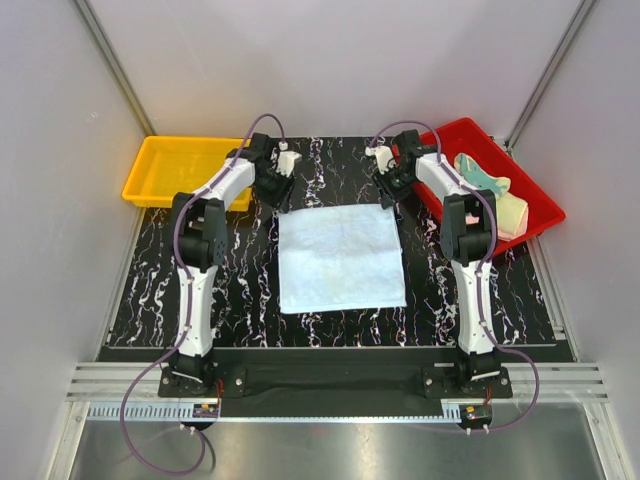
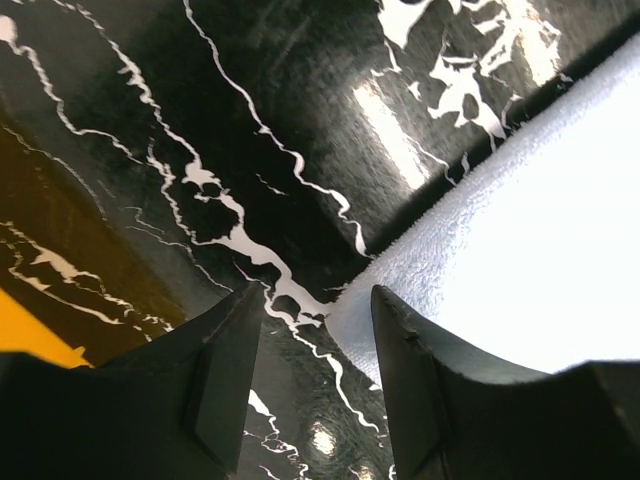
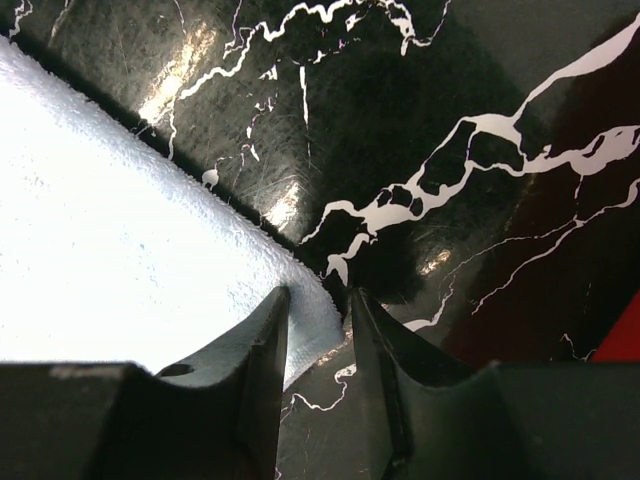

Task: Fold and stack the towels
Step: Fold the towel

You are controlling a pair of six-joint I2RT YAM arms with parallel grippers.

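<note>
A light blue towel (image 1: 340, 258) lies spread flat in the middle of the black marbled table (image 1: 240, 290). My left gripper (image 1: 279, 196) is down at its far left corner. In the left wrist view the left gripper (image 2: 318, 292) stands open, and the corner of the towel (image 2: 520, 230) lies between the fingers, close to the right one. My right gripper (image 1: 389, 195) is at the far right corner. In the right wrist view the right gripper (image 3: 320, 294) is open by a narrow gap, with the corner of the towel (image 3: 120, 250) between the fingers. More towels (image 1: 495, 190), teal-green and yellow, lie heaped in the red tray.
The red tray (image 1: 455, 130) stands at the table's far right, beside the right arm. A yellow bin (image 1: 185, 170) stands at the far left, behind the left arm. Grey walls close in the sides and back.
</note>
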